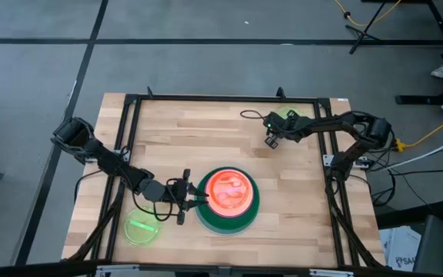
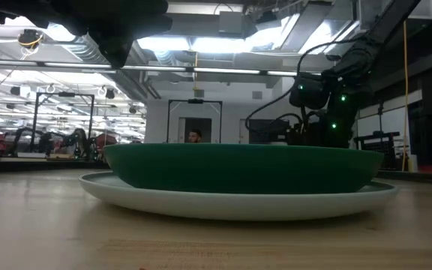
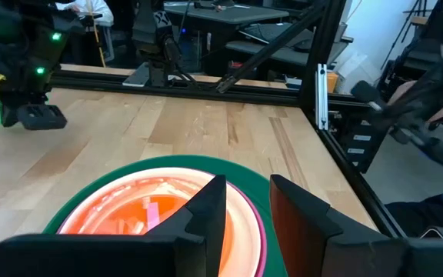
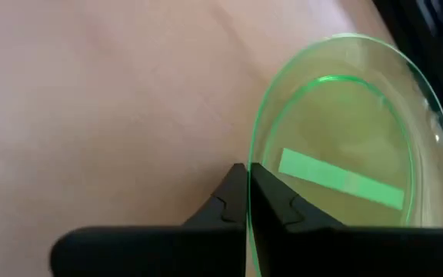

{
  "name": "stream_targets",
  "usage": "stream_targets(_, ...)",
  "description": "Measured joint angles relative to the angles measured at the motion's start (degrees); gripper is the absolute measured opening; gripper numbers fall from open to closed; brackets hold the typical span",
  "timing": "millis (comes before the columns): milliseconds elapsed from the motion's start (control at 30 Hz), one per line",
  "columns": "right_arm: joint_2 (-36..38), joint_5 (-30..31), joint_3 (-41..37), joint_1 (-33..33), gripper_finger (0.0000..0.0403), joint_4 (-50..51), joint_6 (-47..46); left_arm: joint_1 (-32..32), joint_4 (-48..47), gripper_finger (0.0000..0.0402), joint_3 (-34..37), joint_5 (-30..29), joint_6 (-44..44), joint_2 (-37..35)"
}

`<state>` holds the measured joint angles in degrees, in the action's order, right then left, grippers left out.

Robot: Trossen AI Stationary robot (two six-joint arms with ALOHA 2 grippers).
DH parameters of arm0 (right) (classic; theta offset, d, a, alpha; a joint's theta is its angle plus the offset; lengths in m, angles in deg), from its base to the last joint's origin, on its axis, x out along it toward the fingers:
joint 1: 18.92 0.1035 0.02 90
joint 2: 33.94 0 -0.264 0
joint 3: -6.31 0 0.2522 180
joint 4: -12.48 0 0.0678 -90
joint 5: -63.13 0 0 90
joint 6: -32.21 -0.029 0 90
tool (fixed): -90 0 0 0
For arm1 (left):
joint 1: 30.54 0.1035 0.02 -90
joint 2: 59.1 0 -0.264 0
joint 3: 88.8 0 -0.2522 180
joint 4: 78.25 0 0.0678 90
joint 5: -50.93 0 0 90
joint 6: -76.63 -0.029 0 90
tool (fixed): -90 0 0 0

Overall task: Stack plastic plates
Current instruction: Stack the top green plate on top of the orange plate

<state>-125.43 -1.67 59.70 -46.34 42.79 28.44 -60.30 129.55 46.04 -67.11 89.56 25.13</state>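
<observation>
Right fingers (image 4: pixel 248 201) on lime plate (image 4: pixel 344 154) rim

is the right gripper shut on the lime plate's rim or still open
Shut on it: the right gripper has its fingers pressed together over the lime green plate's near rim.

The dark green plate (image 2: pixel 238 166) hides the smaller plates stacked inside it in the low view

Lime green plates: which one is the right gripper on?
The far-right one, by the table's back edge: the right gripper is shut on its rim. The other lime green plate lies loose at the front left, beside the left gripper.
</observation>
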Motion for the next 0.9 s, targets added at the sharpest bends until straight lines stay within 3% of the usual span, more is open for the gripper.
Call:
stream_targets(533,8.9,-0.4,0.1,18.4,0.0004,0.7,2.3,0.0,0.0,0.0095,0.0,0.0,0.0,0.0)
stream_targets(900,9.6,-0.3,0.2,32.4,0.0004,-1.1,9.9,0.0,0.1,0.0095,0.0,-1.3,0.0,0.0)
